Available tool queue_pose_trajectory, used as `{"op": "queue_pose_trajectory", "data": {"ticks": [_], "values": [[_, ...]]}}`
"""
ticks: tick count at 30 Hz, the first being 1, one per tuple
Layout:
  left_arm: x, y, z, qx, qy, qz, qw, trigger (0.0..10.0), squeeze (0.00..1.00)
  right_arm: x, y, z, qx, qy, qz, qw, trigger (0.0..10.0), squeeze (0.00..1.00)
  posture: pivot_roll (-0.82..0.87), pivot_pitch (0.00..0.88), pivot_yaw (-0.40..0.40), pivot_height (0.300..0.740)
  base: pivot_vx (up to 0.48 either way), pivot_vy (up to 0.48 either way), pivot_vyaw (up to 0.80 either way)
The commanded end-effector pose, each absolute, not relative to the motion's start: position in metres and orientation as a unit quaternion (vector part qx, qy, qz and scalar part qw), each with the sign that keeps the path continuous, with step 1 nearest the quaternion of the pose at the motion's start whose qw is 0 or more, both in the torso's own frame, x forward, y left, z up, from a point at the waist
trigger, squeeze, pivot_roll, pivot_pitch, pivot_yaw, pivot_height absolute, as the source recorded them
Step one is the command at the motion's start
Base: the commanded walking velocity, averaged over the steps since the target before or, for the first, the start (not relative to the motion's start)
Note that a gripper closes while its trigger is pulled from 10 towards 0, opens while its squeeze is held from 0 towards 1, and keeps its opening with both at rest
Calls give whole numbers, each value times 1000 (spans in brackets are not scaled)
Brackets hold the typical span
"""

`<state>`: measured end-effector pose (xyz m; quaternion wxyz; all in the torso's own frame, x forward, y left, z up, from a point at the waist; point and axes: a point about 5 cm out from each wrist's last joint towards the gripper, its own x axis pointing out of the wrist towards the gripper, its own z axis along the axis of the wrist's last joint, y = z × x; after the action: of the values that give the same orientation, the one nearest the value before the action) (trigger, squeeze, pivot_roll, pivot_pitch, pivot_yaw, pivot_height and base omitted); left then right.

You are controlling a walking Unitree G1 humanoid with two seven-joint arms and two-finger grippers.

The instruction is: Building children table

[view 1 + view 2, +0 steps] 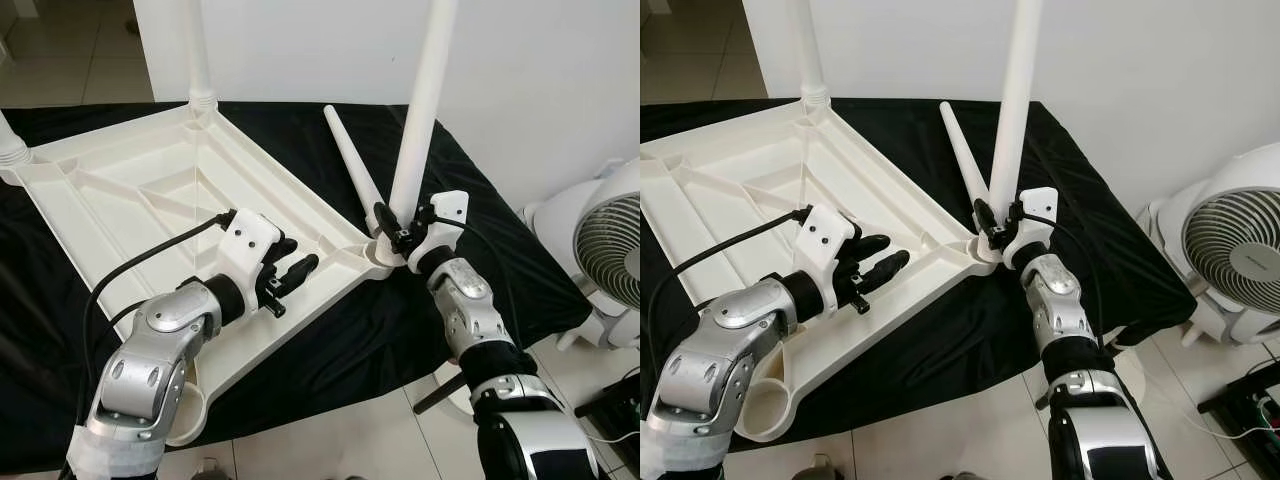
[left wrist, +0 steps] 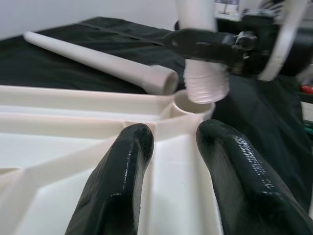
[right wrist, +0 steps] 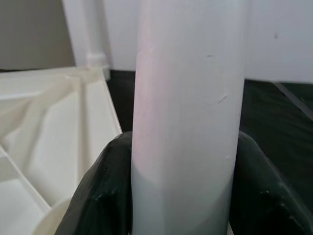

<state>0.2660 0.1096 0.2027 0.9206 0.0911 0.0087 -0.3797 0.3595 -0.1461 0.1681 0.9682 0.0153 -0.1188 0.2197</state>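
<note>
Right gripper (image 1: pixel 392 228): clenching the white table leg (image 1: pixel 422 110) upright over the corner socket (image 2: pixel 191 104).
Left gripper (image 1: pixel 292 268): released, hovering over the upturned tabletop (image 1: pixel 130 190).

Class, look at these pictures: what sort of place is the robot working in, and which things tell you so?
Probably a room in a home: a tiled floor, a plain white wall and a standing fan beside a black-draped surface holding an upturned white table top.

The left end effector (image 1: pixel 290 272) reaches forward with fingers parted, while the right end effector (image 1: pixel 398 232) is clamped around an upright leg (image 1: pixel 420 110).
</note>
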Motion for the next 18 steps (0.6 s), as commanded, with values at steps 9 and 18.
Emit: {"op": "queue_pose_trajectory", "data": {"ticks": [9,18], "values": [[275,104,218,55,-9,-395,917,10000,0,353,-153,188,-14,-149,286,947,10000,0,108,54,-103,740,0,0,0],[280,90,241,1,-34,-457,889,10000,1000,342,-146,177,-32,-125,343,930,10000,0,108,51,-101,740,0,0,0]]}}
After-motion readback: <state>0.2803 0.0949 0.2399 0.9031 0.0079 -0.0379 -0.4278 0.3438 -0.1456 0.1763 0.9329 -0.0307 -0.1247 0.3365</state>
